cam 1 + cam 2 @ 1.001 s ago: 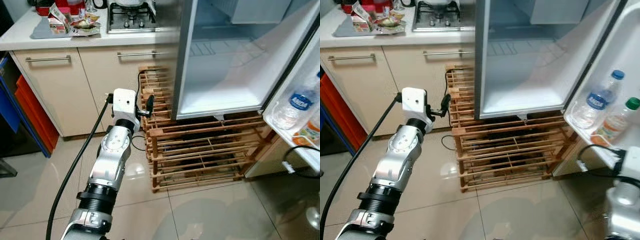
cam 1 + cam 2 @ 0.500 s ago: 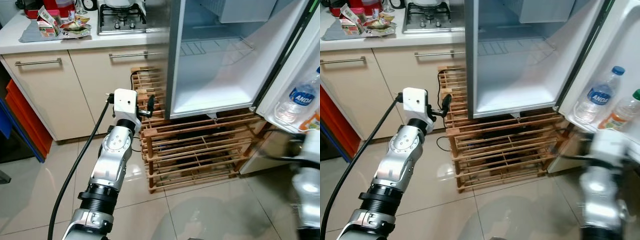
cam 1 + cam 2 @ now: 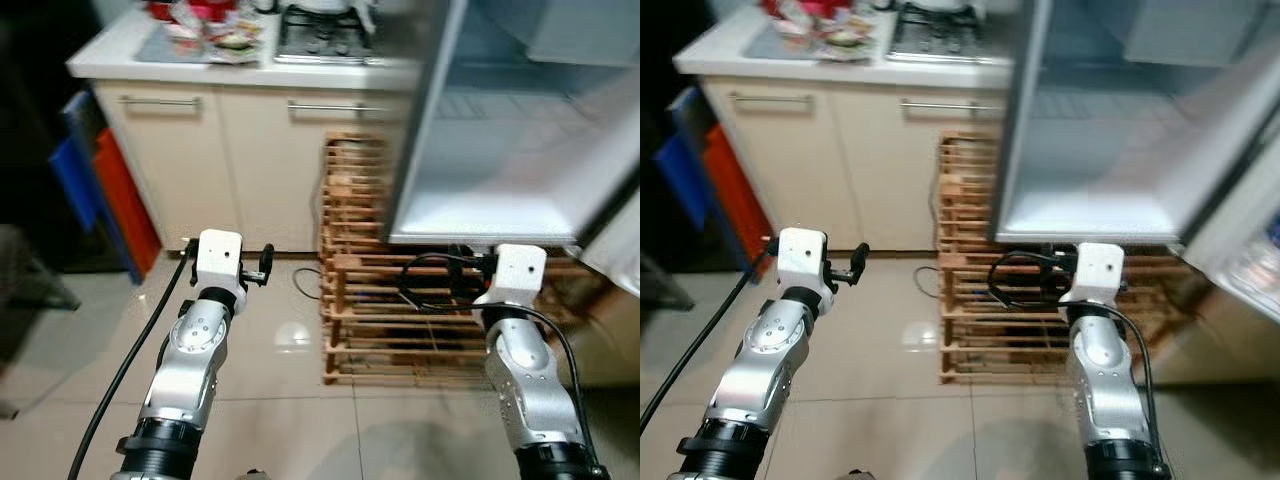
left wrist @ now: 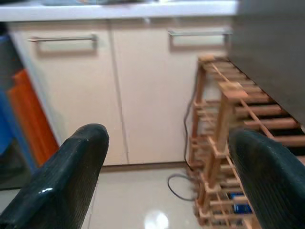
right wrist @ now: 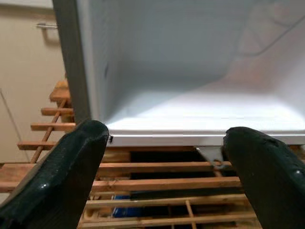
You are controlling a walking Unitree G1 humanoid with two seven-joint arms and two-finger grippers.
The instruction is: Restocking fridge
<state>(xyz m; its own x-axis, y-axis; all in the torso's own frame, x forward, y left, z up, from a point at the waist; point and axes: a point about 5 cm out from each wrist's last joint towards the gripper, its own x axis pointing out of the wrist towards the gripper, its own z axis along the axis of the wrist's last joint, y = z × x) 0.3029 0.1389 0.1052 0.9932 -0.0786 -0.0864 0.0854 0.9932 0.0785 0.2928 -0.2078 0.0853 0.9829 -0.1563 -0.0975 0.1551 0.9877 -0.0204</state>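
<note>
A wooden slatted rack (image 3: 400, 310) stands on the tiled floor (image 3: 270, 400). At ten o'clock are beige cabinets (image 3: 220, 160); a gas hob (image 3: 320, 35) tops the counter at twelve.

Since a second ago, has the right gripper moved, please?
Yes. The right gripper has moved left and now hangs before the wooden rack, below the open fridge.

Head cam's two eyes look forward and down from up high, both catching the fridge (image 3: 510, 130), the wooden rack (image 3: 400, 300) under it, the cabinets (image 3: 220, 160) and tiled floor (image 3: 890, 380). Left wrist cam sits low, close to the floor, facing the cabinets and the rack's end. Right wrist cam is low too, looking straight into the fridge's open bottom, fairly near. Both wrist cams share the rack.
</note>
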